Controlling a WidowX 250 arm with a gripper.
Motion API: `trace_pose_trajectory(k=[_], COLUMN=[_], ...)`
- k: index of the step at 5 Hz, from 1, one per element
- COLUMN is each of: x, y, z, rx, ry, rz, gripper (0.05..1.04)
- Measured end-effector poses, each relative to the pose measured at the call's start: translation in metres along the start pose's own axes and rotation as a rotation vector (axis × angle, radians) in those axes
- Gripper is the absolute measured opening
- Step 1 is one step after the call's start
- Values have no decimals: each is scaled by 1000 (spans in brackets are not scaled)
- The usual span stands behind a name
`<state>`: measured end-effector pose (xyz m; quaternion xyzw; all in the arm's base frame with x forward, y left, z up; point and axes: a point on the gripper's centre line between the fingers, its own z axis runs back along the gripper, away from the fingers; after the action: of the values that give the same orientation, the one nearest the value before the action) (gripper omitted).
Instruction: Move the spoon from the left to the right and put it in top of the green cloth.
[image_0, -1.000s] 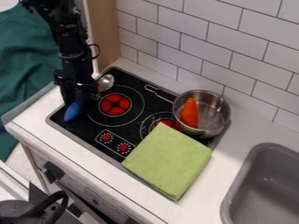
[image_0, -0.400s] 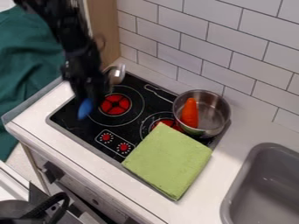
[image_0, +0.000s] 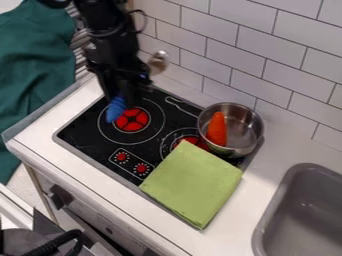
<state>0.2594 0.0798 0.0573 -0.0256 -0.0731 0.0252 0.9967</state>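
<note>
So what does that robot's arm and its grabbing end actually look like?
The arm is black, built from chunky jointed segments, with a thin dark cable looping out at one side. The gripper at its end is black too.

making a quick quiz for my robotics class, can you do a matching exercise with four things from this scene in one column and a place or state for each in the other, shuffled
Things
1. spoon
2. carrot
3. pot
4. green cloth

Places and states
a. lying flat, partly over the front edge of the stovetop
b. held up in the gripper
c. round, shiny metal, open at the top
d. standing at a tilt inside a metal container

Right pairs: 1-b, 2-d, 3-c, 4-a
</note>
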Motion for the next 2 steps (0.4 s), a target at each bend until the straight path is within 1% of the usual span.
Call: trace_pose_trajectory(k=[1,2], x=[-20,-41], y=[-36,-58], z=[0,-7], rx=[20,19], ry=[38,62], rz=[-39,-31], gripper=[386,386])
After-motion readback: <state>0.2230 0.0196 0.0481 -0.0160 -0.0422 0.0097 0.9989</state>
